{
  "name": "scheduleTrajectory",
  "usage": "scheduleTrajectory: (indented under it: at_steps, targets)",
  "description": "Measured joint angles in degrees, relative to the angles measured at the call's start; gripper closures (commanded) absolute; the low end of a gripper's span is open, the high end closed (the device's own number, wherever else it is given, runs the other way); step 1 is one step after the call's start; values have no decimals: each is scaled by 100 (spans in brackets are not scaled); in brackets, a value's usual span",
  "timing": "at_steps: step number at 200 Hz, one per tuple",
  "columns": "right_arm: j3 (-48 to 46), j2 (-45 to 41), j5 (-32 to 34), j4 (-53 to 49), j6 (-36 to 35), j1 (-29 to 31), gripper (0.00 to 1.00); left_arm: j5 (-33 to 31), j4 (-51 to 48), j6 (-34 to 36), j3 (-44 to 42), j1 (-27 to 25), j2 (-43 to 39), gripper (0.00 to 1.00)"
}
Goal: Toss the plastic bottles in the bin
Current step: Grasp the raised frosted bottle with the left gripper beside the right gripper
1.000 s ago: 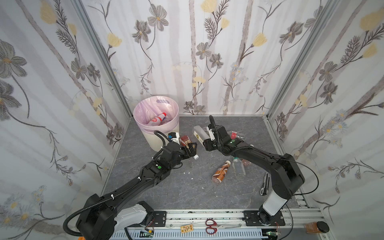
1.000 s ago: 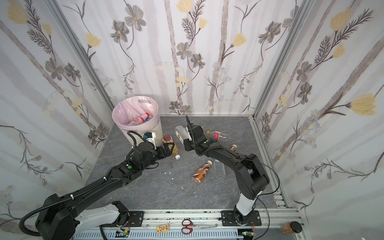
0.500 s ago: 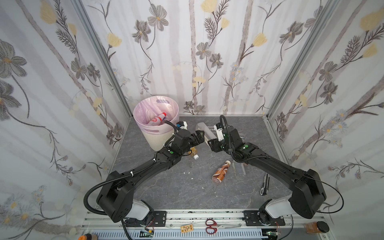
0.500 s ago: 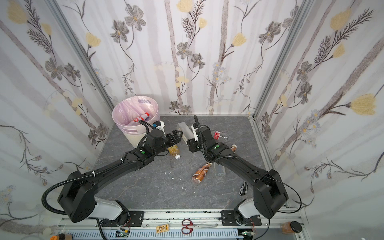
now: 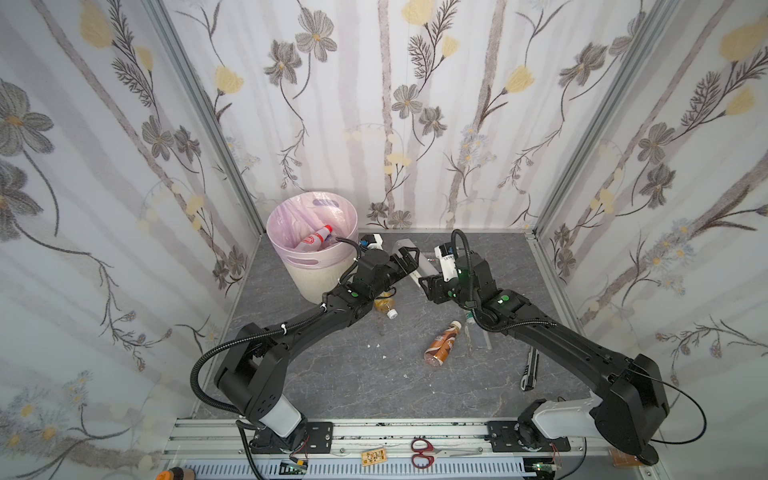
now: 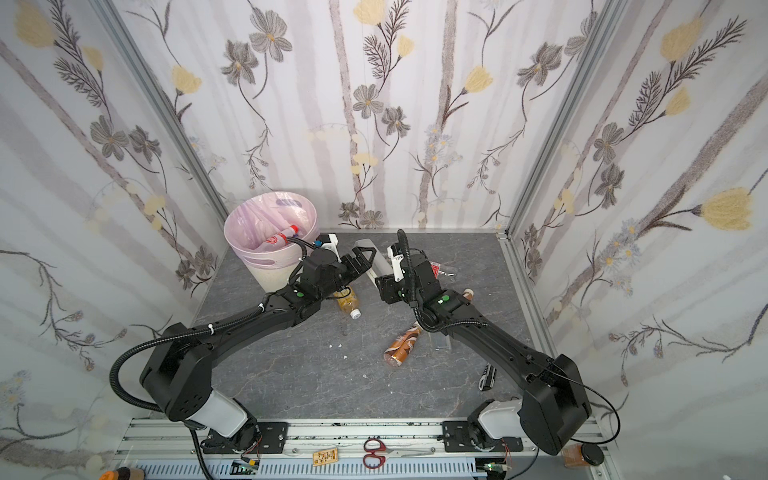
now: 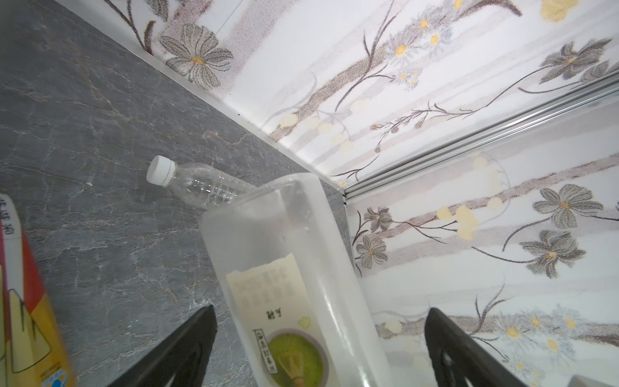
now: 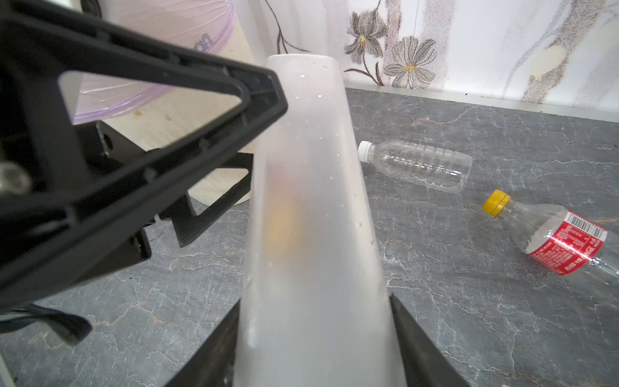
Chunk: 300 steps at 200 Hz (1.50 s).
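right gripper [image 8: 318,351]: was clamped on the frosted bottle [image 8: 308,201]
left gripper [image 7: 321,348]: jaws were wide apart, straddling that same bottle

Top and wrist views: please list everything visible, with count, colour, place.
bin: one, cream-white, pink bag, table's back left
red-capped bottle: one, red label, inside bin
frosted bottle: one, raised, right of bin
clear bottle: one, white cap, at back
red-label bottle: one, yellow cap, back right
amber bottle: one, white cap, near bin
brown bottle: one, lying mid-table
dark tool: one, right side
scissors: one, red handles, front rail
left pincer: one, black, open, astride frosted bottle
right pincer: one, black, shut on frosted bottle
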Motion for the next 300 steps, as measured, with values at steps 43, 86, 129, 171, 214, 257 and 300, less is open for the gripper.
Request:
scheduleTrajectory:
  at_steps: [43,86,129,171,214,257,300]
  targets:
    - [-22,-170,-125,76,9,-4,40,4,205,-57,68,0,81,1]
    - [-232,-332,-205,286,50,-4,40,24,378,-120,157,4,260,13]
    - [-341,-374,-225,431,66,-48,40,13,455,-164,197,7,264,26]
    - [-409,-374,-234,586,68,-85,40,0,520,-52,232,4,232,36]
    - [-422,-374,-330,586,72,-116,39,39,551,37,245,0,232,35]
    - [-503,-391,-358,684,107,-129,40,142,573,105,317,-7,258,25]
    - [-509,-452,-378,776,107,-129,40,190,588,122,319,-11,275,23]
